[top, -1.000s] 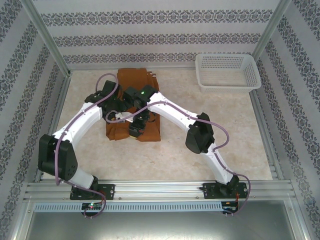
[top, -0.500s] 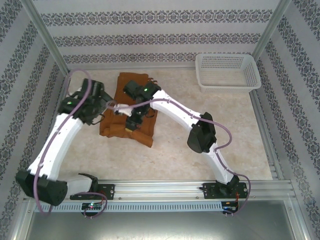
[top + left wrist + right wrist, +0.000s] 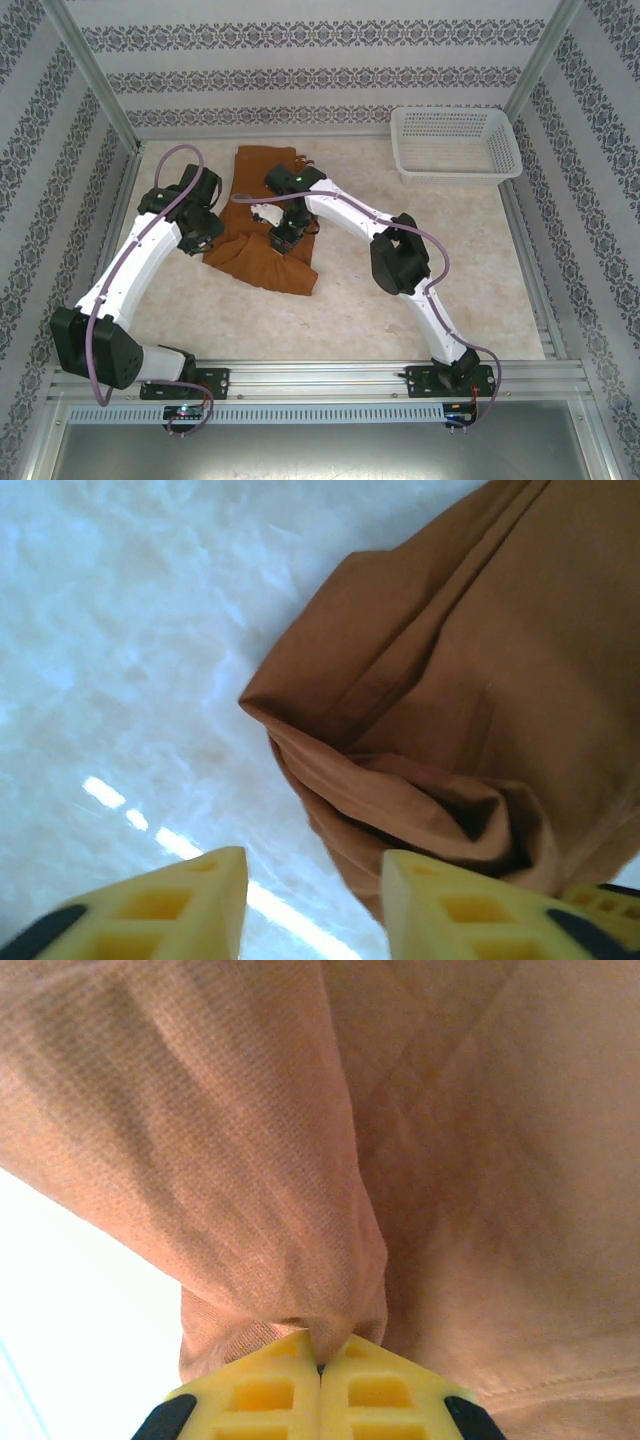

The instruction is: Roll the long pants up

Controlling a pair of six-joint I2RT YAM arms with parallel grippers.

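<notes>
**Item: pants** (image 3: 265, 265). Rust-brown cloth, gathered into a loose, creased bundle. Laid on the table (image 3: 340, 320) at about 11 o'clock from its centre. Well apart from the basket (image 3: 458, 168), which is set at 1 o'clock. No tight roll is formed yet; one fold is bunched along the bundle's 9 o'clock edge.

**Left gripper** (image 3: 205, 232). Placed at the bundle's 9 o'clock edge. In the wrist view its yellow fingers (image 3: 190, 900) are held partly apart, with bare table seen through the gap. The bunched fold lies just beside the finger at 3 o'clock. No cloth is seen caught between them.

**Right gripper** (image 3: 287, 238). Set over the bundle's middle. Its fingertips (image 3: 275, 1385) are pressed together, and a ridge of cloth is pinched at their seam.

**Step in hand (judged).** The roll is being started. One layer is held up at the middle while the side edge is being approached.

**Next move (judged).** The 9 o'clock fold should be brought fully between the left fingers and clamped. The cloth should then be turned over evenly, so that the roll is not skewed.
</notes>
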